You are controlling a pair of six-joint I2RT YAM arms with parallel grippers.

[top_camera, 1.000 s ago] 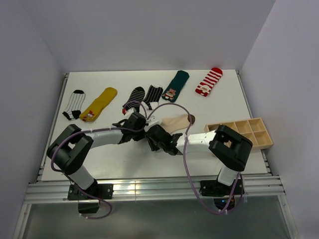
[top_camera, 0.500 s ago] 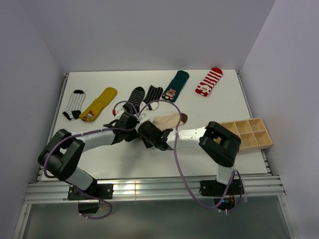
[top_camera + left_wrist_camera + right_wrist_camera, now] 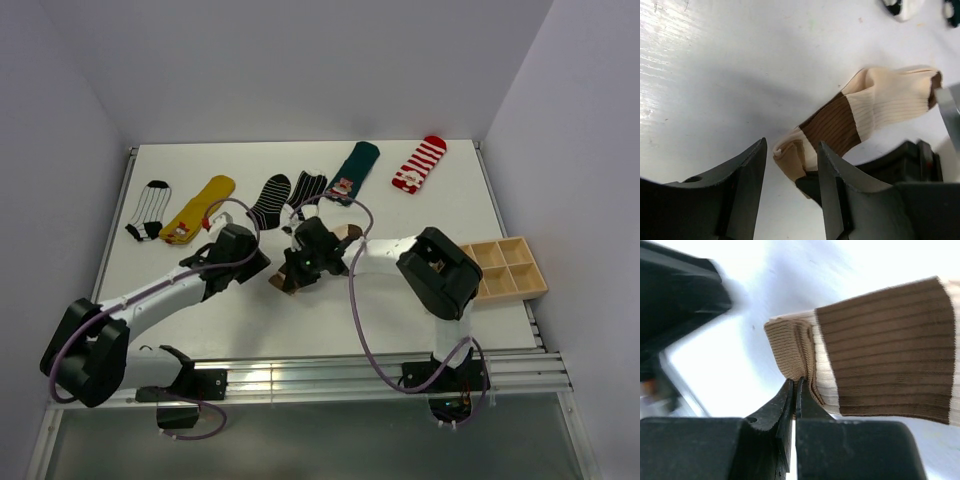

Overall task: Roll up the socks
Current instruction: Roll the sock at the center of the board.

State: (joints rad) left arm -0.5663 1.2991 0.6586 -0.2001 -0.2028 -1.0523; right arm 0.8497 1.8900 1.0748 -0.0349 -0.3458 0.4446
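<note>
Pinching the folded end of the cream sock [image 3: 880, 97], which lies on the table well to the left of the wooden tray [image 3: 505, 268].
My right gripper [image 3: 794, 386] is clamped on the sock's doubled-over brown cuff. My left gripper [image 3: 791, 148] stands with jaws apart, that same end showing between them, gripping nothing. The ribbed knit looks light, soft and floppy, so I'd hold the layered fold, not a single ply. The tray's compartments look empty. The other socks [image 3: 268, 198] lie in a row beyond and left of it.
</note>
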